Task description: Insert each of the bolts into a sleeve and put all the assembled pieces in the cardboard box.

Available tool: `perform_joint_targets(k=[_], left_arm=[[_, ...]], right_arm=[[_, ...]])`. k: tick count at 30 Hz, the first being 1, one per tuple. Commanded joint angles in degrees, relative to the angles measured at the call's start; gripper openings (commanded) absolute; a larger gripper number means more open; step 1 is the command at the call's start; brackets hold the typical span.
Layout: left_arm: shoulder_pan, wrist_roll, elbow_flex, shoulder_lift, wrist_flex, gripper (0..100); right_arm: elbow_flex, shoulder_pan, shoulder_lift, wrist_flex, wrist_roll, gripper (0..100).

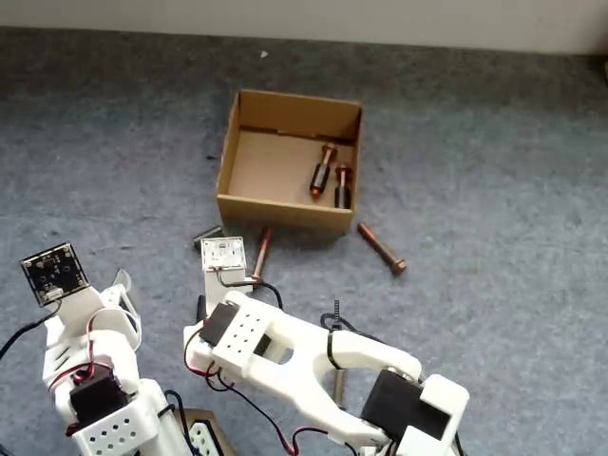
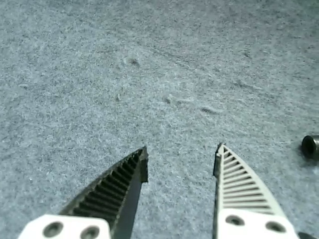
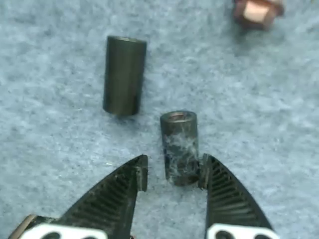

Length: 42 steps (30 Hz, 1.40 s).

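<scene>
Sleeve pickup looks the step in hand: the right tool (image 3: pixel 173 167), spread, straddles a sleeve (image 3: pixel 179 142) lying on the bench (image 1: pixel 494 142) (2 assembled pieces (image 1: pixel 321 174) sit in the cardboard box (image 1: pixel 285 211)), so squeezing shut squarely comes next.

Two assembled pieces (image 1: pixel 321 176), seemingly, inside cardboard box (image 1: pixel 285 212).

Light: even, soft, fairly bright, from above. Shadows: short and faint; darker band on the grey mat (image 1: pixel 456 313) along the cardboard box (image 1: pixel 285 211) near wall. Glare: pale sheen down the lying sleeve (image 3: pixel 124 74)
</scene>
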Motion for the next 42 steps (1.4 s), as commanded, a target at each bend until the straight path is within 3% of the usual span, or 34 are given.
perform_joint_targets(k=[1,8,14,20,22,25,31,36,42], left_arm=[[0.8,0.3,-1.1,-0.5,-0.9,23],[0.7,0.3,-1.1,-0.5,-0.9,23],[0.8,0.3,-1.0,-0.5,-0.9,23],[0.9,0.3,-1.0,-0.5,-0.8,23],[0.9,0.3,-1.0,-0.5,-0.8,23],[0.9,0.3,-1.0,-0.5,-0.8,23],[0.9,0.3,-1.0,-0.5,-0.8,23],[0.9,0.3,-1.0,-0.5,-0.8,23],[1.0,0.3,-1.0,-0.5,-0.8,23]], right_arm=[[-0.4,1.1,0.3,0.7,-0.4,17.0],[-2.9,2.3,2.2,0.7,0.1,17.0],[-3.2,7.9,2.2,0.7,6.5,16.6],[-2.9,7.5,2.2,1.0,12.5,16.5],[-2.8,7.4,2.2,1.0,13.4,13.5],[-2.8,7.3,1.8,1.0,17.6,0.5],[-3.3,7.5,0.7,9.2,21.2,0.5],[-5.5,11.7,-13.0,17.5,26.5,0.5],[2.0,24.3,-33.6,17.7,31.7,0.5]])
